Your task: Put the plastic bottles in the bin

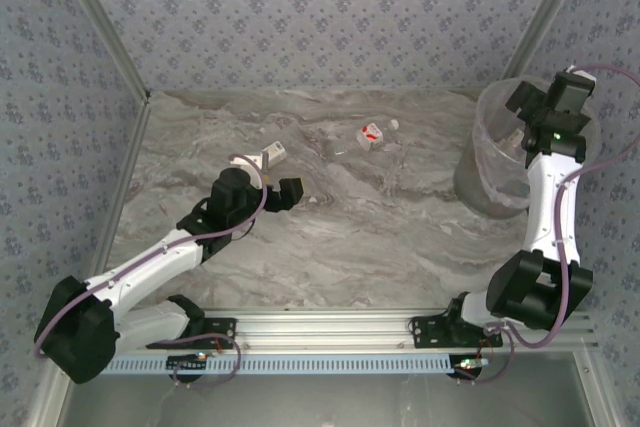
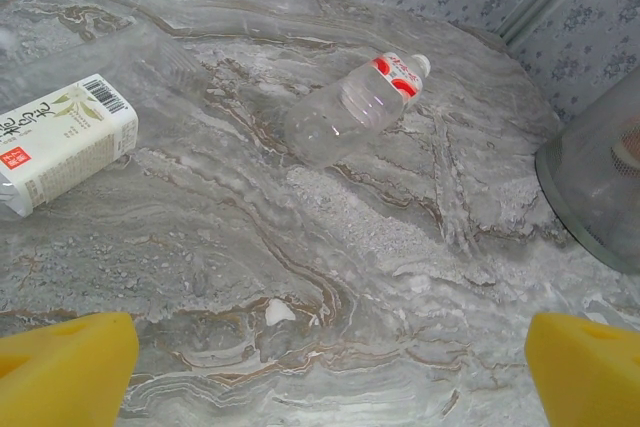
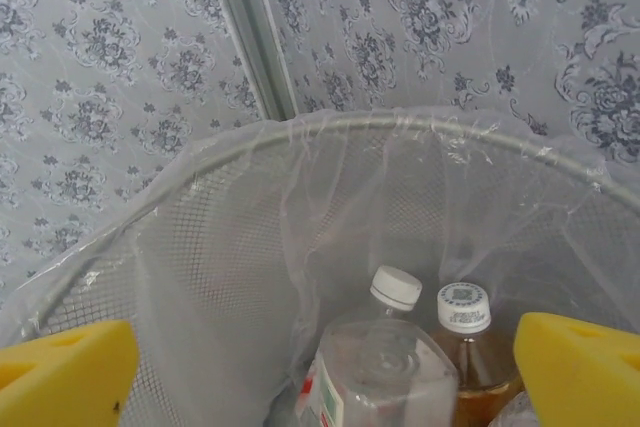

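Note:
A clear plastic bottle [image 1: 366, 137] with a red-and-white label and a white cap lies on its side on the marble table; the left wrist view has this bottle [image 2: 348, 114] ahead. My left gripper [image 1: 280, 185] hovers open short of it, and nothing is between its yellow fingertips [image 2: 66, 367]. The bin [image 1: 492, 169] stands at the right. Over its mouth hangs my right gripper [image 1: 537, 113], open. Below it inside the bin [image 3: 400, 123] stand a clear bottle [image 3: 385, 362] and a brown bottle [image 3: 468, 352], both white-capped. Neither touches the yellow fingertips [image 3: 585, 372].
A clear plastic bottle with a white, barcoded label lies just beyond my left gripper, at the left in the left wrist view. The bin's wall [image 2: 602, 179] shows at that view's right edge. Patterned walls close off the table's back and sides.

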Robot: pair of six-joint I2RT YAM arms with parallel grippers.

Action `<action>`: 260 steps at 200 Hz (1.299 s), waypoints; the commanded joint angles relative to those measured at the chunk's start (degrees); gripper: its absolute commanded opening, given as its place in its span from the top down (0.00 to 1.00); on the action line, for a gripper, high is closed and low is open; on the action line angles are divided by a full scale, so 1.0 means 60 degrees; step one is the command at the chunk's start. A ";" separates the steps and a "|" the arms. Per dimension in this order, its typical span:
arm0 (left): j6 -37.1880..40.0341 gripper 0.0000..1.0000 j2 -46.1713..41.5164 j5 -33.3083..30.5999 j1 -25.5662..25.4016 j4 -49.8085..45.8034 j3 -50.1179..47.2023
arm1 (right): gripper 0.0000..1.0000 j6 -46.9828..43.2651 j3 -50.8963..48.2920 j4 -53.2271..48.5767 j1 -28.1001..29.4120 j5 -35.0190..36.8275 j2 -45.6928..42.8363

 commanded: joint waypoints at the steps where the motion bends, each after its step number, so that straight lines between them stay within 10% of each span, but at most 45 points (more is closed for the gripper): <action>1: 0.0064 0.01 -0.0057 -0.0164 -0.0019 -0.0002 0.0085 | 0.00 0.0082 0.0340 -0.0193 -0.0057 0.0094 -0.0487; 260: 0.2477 0.00 0.3420 -0.0043 0.2590 -0.5182 0.4165 | 0.00 0.0455 -0.1193 0.0033 0.3948 -0.3100 -0.2663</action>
